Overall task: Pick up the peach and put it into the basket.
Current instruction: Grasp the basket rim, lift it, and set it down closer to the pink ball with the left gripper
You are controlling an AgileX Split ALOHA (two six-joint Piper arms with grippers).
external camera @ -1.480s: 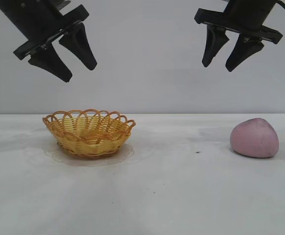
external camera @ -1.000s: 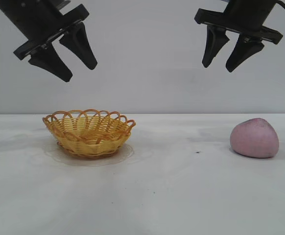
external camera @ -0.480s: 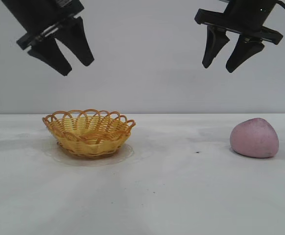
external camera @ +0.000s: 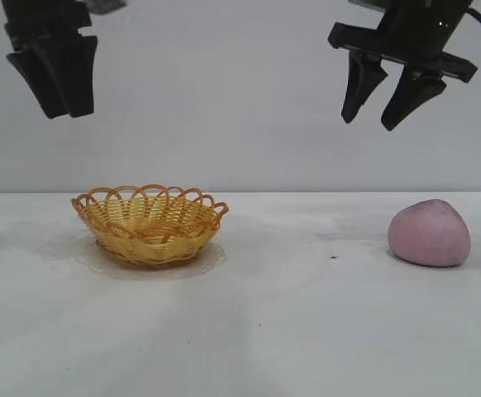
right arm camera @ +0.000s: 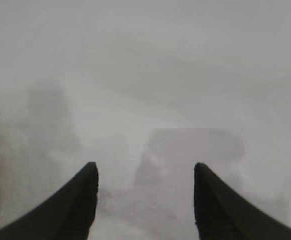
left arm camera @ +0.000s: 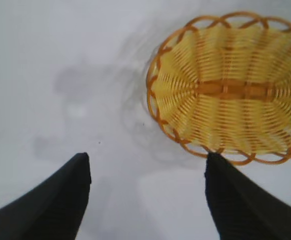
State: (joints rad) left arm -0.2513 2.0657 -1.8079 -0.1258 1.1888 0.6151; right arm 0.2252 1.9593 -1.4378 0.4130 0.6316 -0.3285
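Peach (external camera: pixel 429 233): resting on the white counter (external camera: pixel 307 331) at its right side, untouched, well apart from the basket and open to a grasp from above

Basket (external camera: pixel 150 223): upright on the counter's left, empty, mouth up to receive the fruit

Right claw (external camera: pixel 383 109): high above the counter, somewhat left of the peach, tilted downward; jaws moderately open, holding nothing, touching nothing

Left claw (external camera: pixel 57 95): high above the basket's left edge, pointing down; jaws moderately open in its wrist view, empty
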